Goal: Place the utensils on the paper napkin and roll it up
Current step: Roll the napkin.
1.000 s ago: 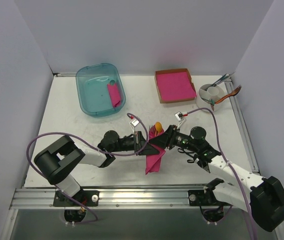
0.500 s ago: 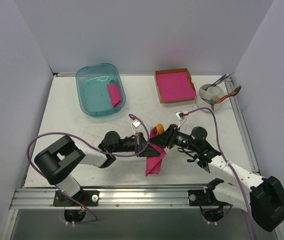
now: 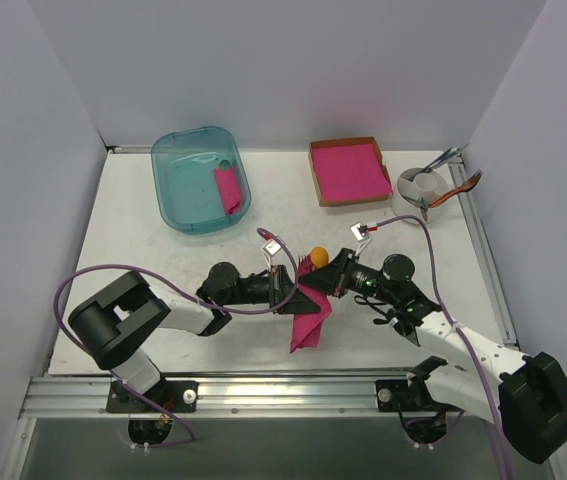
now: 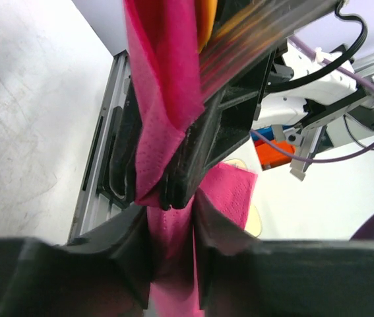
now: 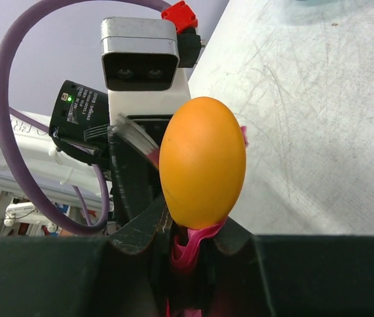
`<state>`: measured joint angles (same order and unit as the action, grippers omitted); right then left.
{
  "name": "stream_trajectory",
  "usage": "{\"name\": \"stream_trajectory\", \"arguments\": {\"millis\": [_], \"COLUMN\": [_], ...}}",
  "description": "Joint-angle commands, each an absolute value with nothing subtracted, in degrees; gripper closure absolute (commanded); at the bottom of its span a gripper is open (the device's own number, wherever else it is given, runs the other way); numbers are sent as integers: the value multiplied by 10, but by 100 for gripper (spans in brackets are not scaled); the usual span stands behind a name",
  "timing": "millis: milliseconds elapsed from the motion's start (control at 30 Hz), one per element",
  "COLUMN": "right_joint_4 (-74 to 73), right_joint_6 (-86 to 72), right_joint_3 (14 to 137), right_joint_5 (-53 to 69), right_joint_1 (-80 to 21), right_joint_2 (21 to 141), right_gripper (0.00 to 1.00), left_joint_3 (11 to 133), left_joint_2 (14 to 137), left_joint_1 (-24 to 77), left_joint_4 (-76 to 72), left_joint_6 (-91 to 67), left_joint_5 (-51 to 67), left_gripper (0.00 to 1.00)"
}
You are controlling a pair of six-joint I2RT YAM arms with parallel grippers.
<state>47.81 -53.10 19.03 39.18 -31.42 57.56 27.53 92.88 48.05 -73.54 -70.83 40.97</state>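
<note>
One napkin (image 4: 167, 105) within left tool (image 4: 171, 264)

I see tub (image 3: 188, 160) upper left, cardboard tray (image 3: 315, 172) upper middle, bowl (image 3: 410, 186) upper right. Napkin (image 3: 306, 322) mid-frame between left gripper (image 3: 286, 289) and right gripper (image 3: 320, 282), spoon (image 3: 316, 256) at its top.

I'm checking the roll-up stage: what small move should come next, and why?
Probably keep rolling the napkin around the utensils in the air: the left gripper and right gripper both pinch the napkin, the spoon pokes out, and a loose tail hangs unrolled.
</note>
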Motion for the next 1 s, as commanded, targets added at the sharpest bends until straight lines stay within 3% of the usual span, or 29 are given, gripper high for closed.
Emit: {"name": "stream_trajectory", "arguments": {"millis": [0, 100, 400, 533, 700, 800, 833, 867, 933, 967], "right_joint_4": [529, 544, 566, 567, 573, 571, 570, 567, 556, 551], "right_joint_6": [-527, -540, -562, -564, -568, -568, -567, -567, -564, -562], "right_joint_3": [185, 177, 165, 164, 162, 164, 165, 167, 168, 168], "right_joint_5": [386, 385, 381, 378, 374, 374, 374, 374, 369, 367], "right_joint_1": [-310, -311, -317, -323, -328, -328, -328, -328, -327, -326], "right_joint_2": [560, 560, 560, 560, 561, 561, 560, 558, 550, 546], "right_gripper": [100, 100, 100, 100, 100, 100, 98, 87, 73, 58], "left_joint_3": [291, 292, 313, 309, 313, 314, 312, 310, 307, 301], "left_joint_2": [923, 913, 891, 894, 898, 902, 903, 906, 909, 911], "left_joint_1": [483, 483, 482, 480, 480, 480, 480, 480, 477, 476], "left_joint_4": [-896, -880, -812, -812, -803, -803, -803, -806, -809, -818], "left_joint_6": [-703, -689, -641, -629, -620, -620, -621, -621, -621, -624], "left_joint_5": [421, 415, 403, 387, 376, 377, 378, 379, 376, 375], "left_gripper": [62, 47, 47, 55, 82, 89, 91, 94, 98, 98]}}
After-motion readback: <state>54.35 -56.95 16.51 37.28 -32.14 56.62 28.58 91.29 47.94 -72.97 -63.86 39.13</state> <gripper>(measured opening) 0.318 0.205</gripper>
